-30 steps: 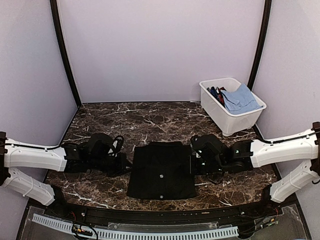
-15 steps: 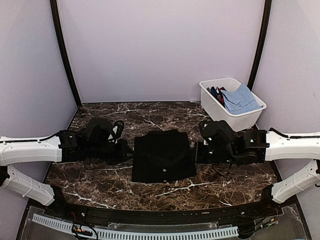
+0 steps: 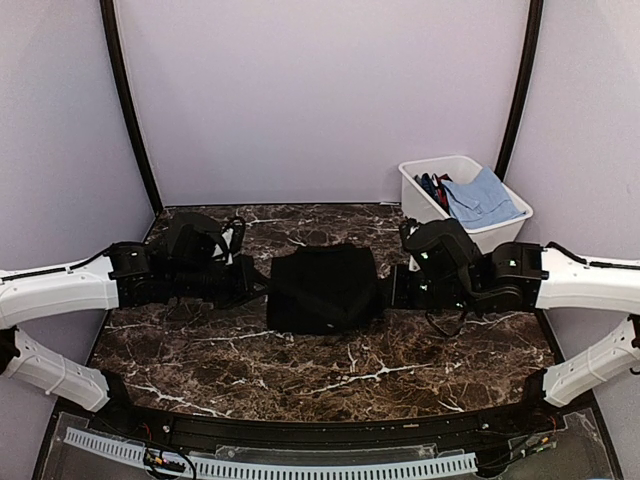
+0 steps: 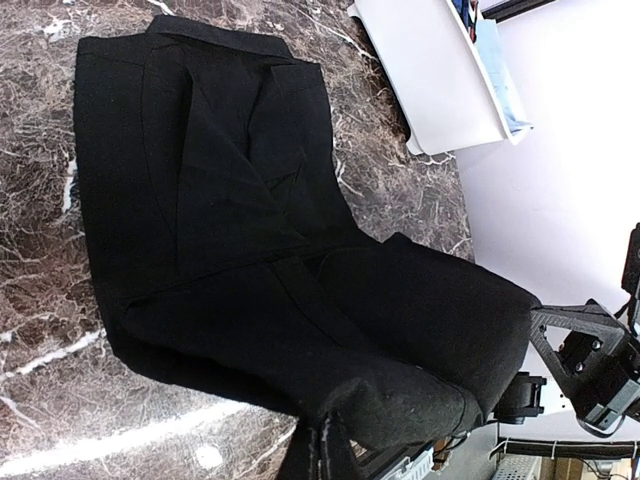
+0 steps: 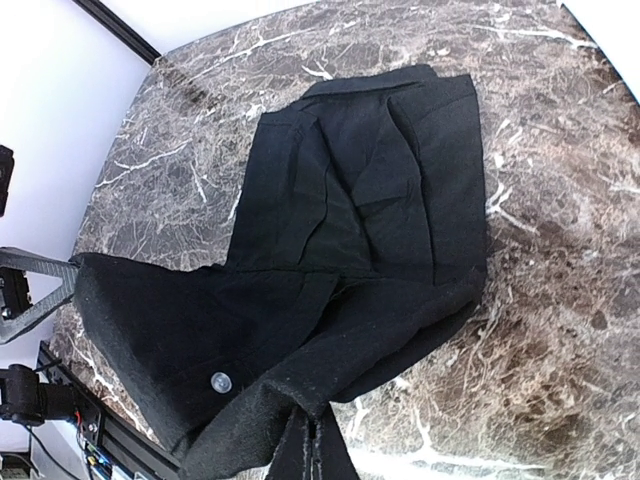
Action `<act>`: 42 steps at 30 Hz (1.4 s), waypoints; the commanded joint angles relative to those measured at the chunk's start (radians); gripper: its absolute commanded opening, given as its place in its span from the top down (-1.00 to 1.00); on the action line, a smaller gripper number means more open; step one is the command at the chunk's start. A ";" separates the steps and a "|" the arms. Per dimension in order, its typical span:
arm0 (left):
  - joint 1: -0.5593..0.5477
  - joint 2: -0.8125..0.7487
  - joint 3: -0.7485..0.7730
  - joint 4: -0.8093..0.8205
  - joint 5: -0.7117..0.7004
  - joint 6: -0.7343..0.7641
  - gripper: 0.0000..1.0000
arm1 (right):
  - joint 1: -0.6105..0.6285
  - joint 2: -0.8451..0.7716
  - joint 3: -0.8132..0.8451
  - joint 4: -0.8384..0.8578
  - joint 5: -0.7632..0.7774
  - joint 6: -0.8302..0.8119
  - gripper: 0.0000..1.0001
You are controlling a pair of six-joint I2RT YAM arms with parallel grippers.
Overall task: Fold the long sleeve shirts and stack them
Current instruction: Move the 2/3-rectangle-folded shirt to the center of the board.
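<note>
The black shirt [image 3: 322,288] lies in the middle of the bench [image 3: 330,375], its sides already folded in and its near hem lifted and doubled over toward the collar. We hold that hem at both corners: the left gripper [image 3: 254,290] and the right gripper [image 3: 392,294] are each clamped tight on the cloth. We judge this shirt's last fold half made; laying the hem down and stacking are left. A white bin [image 3: 468,243] holding a blue garment [image 3: 482,197] stands far right, clear of the fold.
</note>
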 commanded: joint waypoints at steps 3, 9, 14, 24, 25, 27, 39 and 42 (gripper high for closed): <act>0.114 0.042 0.069 0.009 0.093 0.062 1.00 | -0.131 0.034 0.069 0.078 -0.096 -0.105 1.00; 0.326 0.304 0.204 0.091 0.272 0.180 1.00 | -0.398 0.294 0.156 0.215 -0.300 -0.241 1.00; 0.489 0.668 0.422 0.176 0.373 0.236 1.00 | -0.555 0.655 0.368 0.277 -0.375 -0.315 1.00; 0.524 1.106 0.771 0.119 0.438 0.251 1.00 | -0.603 1.095 0.795 0.127 -0.422 -0.331 1.00; 0.522 1.106 0.756 0.117 0.440 0.242 1.00 | -0.602 1.098 0.788 0.123 -0.422 -0.331 1.00; 0.516 1.088 0.716 0.116 0.438 0.236 1.00 | -0.598 1.079 0.741 0.126 -0.421 -0.334 1.00; 0.369 0.632 0.094 0.306 0.338 0.104 1.00 | -0.434 0.590 0.031 0.339 -0.404 -0.251 1.00; 0.333 0.488 -0.058 0.327 0.294 0.060 1.00 | -0.393 0.459 -0.082 0.351 -0.385 -0.218 1.00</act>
